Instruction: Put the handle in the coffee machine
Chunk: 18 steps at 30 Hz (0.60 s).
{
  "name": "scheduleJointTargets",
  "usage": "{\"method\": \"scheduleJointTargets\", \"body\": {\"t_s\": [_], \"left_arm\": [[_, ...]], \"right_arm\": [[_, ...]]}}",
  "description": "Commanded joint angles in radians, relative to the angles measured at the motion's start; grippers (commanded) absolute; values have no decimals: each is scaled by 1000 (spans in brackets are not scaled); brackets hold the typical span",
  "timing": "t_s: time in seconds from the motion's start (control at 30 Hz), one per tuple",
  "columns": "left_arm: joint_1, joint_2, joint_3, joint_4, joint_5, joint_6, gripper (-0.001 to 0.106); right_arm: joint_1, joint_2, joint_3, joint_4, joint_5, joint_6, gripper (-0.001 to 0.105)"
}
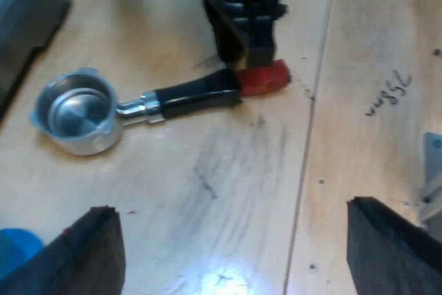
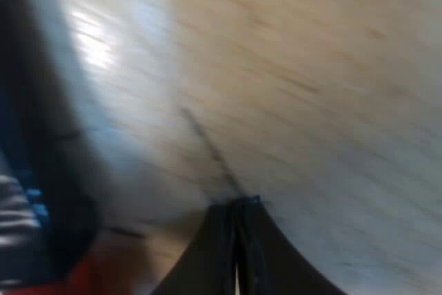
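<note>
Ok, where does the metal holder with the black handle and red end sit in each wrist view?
Left wrist view: the metal holder with black handle and red end lies flat on the pale wooden table, its red end by the right gripper.
Right wrist view: what looks like that red end, blurred, beside the shut jaws of the right gripper.
Shared landmark: the right gripper at the red end.

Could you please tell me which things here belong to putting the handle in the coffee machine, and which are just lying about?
Job: silver metal holder with black, red-ended handle; dark grey espresso machine; right claw at the red end.
Lying about: blue rounded thing, probably the tamper; pencil writing on the pale wooden table.
</note>
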Motion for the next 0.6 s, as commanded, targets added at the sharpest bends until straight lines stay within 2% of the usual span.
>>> {"method": "scheduleJointTargets", "body": {"t_s": [0.03,0.3,0.5,0.6], "left_arm": [[-5,0,0,-25,-21,-17,68],[-5,0,0,-59,-21,-64,68],[-5,0,0,-59,-21,-68,68],[-5,0,0,-59,-21,-68,68]], "right_arm": [[5,16,10,-33,-69,5,0],[70,16,10,-42,-69,12,0],[151,16,10,-91,-61,70,0],[194,16,10,-119,-61,123,0]]}}
